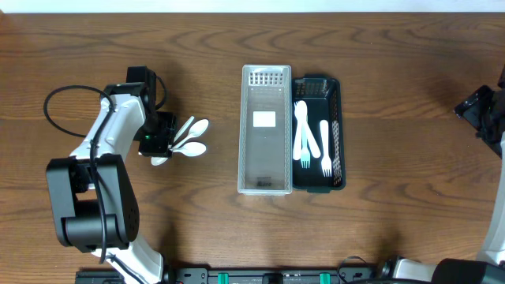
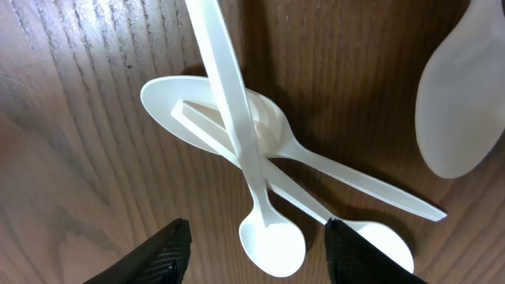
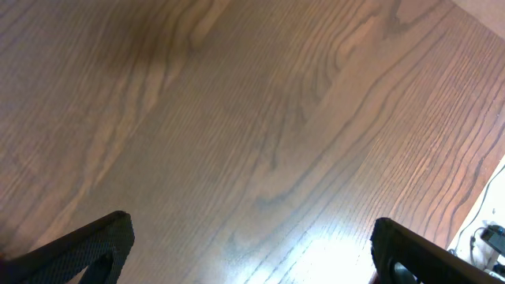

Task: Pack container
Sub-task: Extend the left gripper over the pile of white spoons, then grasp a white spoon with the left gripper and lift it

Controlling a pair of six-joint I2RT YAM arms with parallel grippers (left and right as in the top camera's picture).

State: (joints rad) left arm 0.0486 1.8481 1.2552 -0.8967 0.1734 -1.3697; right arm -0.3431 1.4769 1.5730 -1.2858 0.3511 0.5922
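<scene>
A small pile of white plastic spoons (image 1: 188, 139) lies on the wooden table left of centre. In the left wrist view the spoons (image 2: 260, 166) cross each other just below my fingers. My left gripper (image 1: 158, 142) (image 2: 256, 252) is open, its fingertips on either side of a spoon bowl, not closed on it. A grey plastic container (image 1: 266, 130) stands at the centre. A dark mesh tray (image 1: 337, 134) next to it holds white forks (image 1: 302, 130). My right gripper (image 3: 248, 244) is open and empty over bare wood at the far right.
A black cable (image 1: 59, 99) loops beside the left arm. The right arm (image 1: 485, 110) sits at the table's right edge. The table's pale edge shows in the right wrist view (image 3: 489, 16).
</scene>
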